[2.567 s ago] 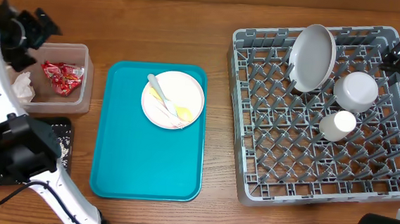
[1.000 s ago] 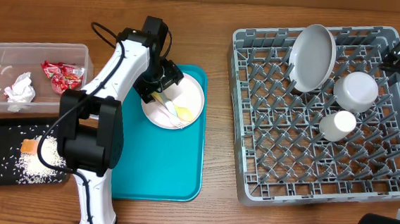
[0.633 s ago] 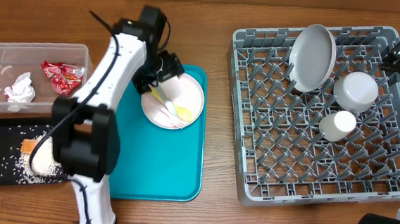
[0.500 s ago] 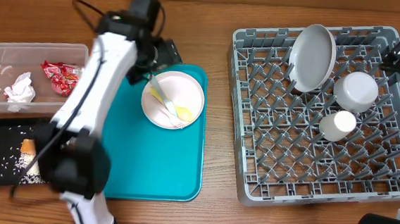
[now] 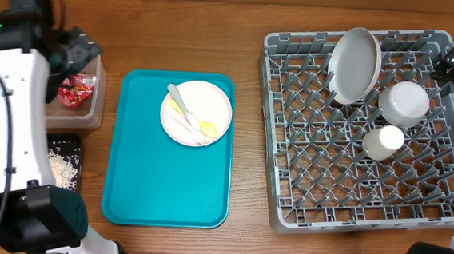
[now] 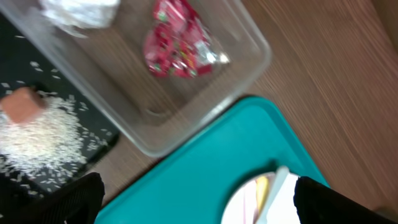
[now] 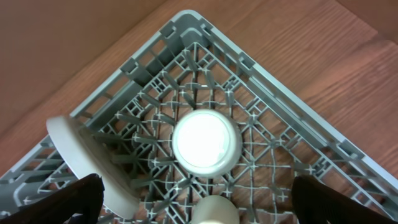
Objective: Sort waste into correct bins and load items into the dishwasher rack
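Left pincer (image 6: 196, 185): jaws spread wide, nothing between them (empty). It hangs over the seam where the clear tub (image 6: 205, 102) meets the teal tray (image 6: 217, 155).

Seen from the left wrist:
- Ahead of the pincer is the clear tub. The red snack wrappers (image 6: 180, 40) lie inside it, and the crumpled napkin (image 6: 81, 7) is further ahead and to the left (cut by the frame edge).
- To the pincer's left is the black tray (image 6: 87, 148). It holds a heap of white rice (image 6: 37, 134), with the orange food cube (image 6: 22, 106) touching the heap's upper edge.
- Just right of the pincer's middle, on the teal tray, is the pale plate (image 6: 280, 208). It carries the yellow spoon (image 6: 261, 186) and a pale utensil (image 6: 278, 177), side by side.

Right pincer (image 7: 196, 185): jaws likewise wide apart and empty. It hangs above a corner of the grey dishwasher rack (image 7: 298, 143).

Seen from the right wrist:
- Directly ahead of the pincer is the white bowl (image 7: 205, 143), mouth-down on the pegs.
- To the pincer's left is the upright plate (image 7: 81, 165), standing on edge and tilted.
- Between the jaws is the small white cup (image 7: 214, 213), just beside the bowl (only its top shows).

Overhead, the two pincers are well apart, with the teal tray between them.
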